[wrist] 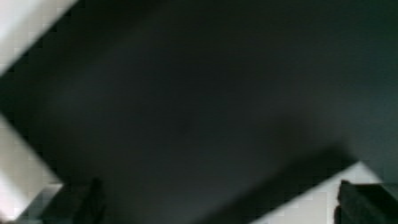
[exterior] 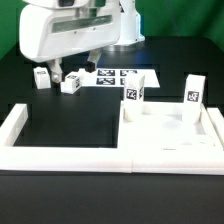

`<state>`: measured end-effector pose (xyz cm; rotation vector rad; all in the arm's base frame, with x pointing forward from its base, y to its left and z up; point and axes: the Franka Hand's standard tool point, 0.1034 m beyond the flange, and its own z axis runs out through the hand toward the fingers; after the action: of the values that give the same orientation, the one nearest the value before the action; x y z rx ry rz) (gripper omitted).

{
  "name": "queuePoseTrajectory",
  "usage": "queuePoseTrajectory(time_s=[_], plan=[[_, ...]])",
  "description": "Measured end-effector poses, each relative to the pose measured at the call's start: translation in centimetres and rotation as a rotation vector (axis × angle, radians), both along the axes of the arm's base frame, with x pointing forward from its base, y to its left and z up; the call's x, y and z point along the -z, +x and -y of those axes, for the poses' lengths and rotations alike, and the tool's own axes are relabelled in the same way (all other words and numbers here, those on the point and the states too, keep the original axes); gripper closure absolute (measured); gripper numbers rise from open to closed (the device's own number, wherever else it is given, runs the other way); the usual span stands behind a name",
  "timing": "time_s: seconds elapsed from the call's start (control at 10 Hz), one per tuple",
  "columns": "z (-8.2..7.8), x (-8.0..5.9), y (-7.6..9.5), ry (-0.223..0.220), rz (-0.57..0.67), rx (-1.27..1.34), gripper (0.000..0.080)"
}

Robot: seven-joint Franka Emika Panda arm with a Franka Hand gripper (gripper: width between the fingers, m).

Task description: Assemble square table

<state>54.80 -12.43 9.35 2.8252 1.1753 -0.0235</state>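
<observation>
The square tabletop slab point(exterior: 168, 134) lies flat at the exterior view's right. Two tagged white legs stand upright at its far corners, one to the left point(exterior: 136, 93) and one to the right point(exterior: 194, 90). Two more tagged leg blocks point(exterior: 42, 77) point(exterior: 70, 85) lie loose on the black table at the far left. My gripper point(exterior: 74, 68) hangs above and in front of those two blocks, open and holding nothing. In the wrist view the gripper point(wrist: 221, 206) shows only two dark fingertips point(wrist: 71, 205) wide apart over blurred black table.
The marker board point(exterior: 115, 75) lies flat behind the slab, right of the loose blocks. A low white border wall point(exterior: 20, 125) runs along the left and front of the work area. Blurred white patches point(wrist: 18, 40) show at the wrist view's corners.
</observation>
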Motion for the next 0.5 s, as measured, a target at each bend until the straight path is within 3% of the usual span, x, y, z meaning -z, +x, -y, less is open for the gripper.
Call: queuePoseTrajectory(time_s=[0.1, 0.5], plan=[[1.22, 0.74, -2.29, 0.015, -0.015, 0.181, 0.0151], [0.83, 0.88, -2.07, 0.023, -0.009, 0.419, 0.0151]])
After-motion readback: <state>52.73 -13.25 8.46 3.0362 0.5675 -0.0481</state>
